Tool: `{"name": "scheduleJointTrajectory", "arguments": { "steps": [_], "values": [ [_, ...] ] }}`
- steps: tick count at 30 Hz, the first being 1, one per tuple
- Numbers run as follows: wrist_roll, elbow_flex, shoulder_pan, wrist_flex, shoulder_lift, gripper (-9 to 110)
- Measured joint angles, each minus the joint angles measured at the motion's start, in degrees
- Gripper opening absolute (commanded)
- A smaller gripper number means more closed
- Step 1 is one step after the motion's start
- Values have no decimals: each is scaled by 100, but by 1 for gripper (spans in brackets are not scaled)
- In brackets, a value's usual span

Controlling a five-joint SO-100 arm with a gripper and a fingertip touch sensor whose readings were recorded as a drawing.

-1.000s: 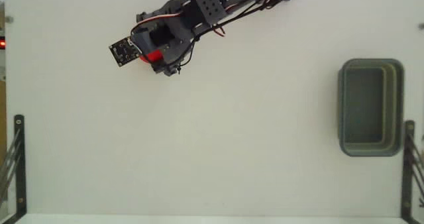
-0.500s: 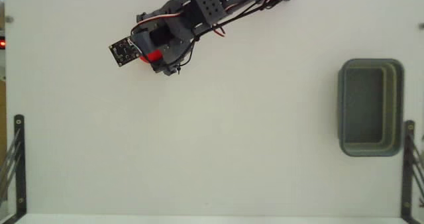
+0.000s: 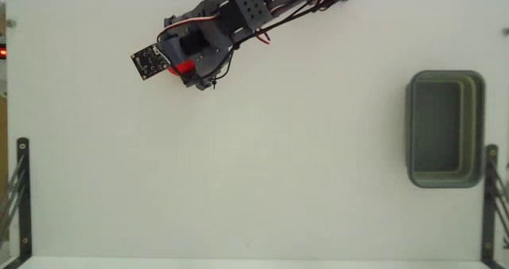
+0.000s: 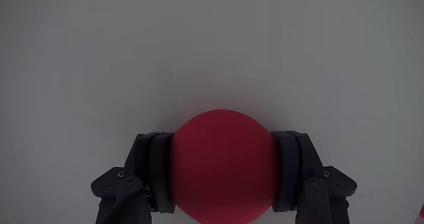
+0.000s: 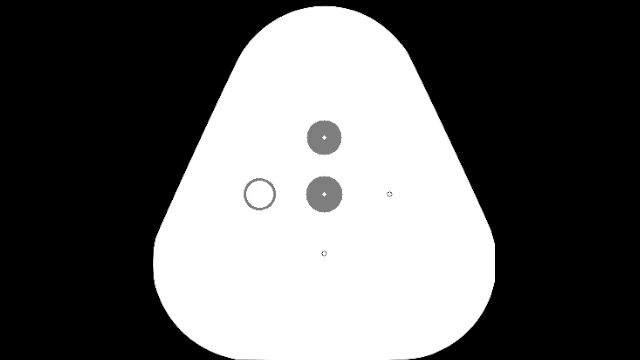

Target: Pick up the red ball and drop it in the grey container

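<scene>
Overall, surface: a plain white table (image 3: 262,173) is seen from above in the fixed view; it fills nearly the whole picture and is evenly lit.
Room: little beyond the table is shown. Black metal brackets (image 3: 17,193) are seen at the lower left and lower right edges of the fixed view, and a small red light (image 3: 2,52) is glimpsed at the left edge.
Arm: the dark arm (image 3: 246,10) is reached in from the top edge of the fixed view, slanting down to the left; its base is cut off by the frame.
Gripper: the gripper (image 4: 222,174) is clamped on the red ball (image 4: 222,164), one dark finger (image 4: 156,174) being pressed against each side in the wrist view.
Ball, fixed view: only a small red patch (image 3: 184,67) is visible under the arm's parts, beside a small black circuit board (image 3: 149,60).
Contact with table: whether the ball is resting on the surface or lifted cannot be told.
Grey container: the grey container (image 3: 479,130) is set at the right edge of the fixed view, well apart from the ball, its hollow in shade.
Cut off: the ball's underside and the finger bases are cropped by the wrist view's lower edge.
</scene>
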Motion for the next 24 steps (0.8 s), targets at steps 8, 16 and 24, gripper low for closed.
{"name": "scheduleJointTrajectory", "arguments": {
  "steps": [8,16,24],
  "values": [
    [0,0,0,0,0,77],
    [0,0,0,0,0,75],
    [0,0,0,0,0,73]
  ]
}}
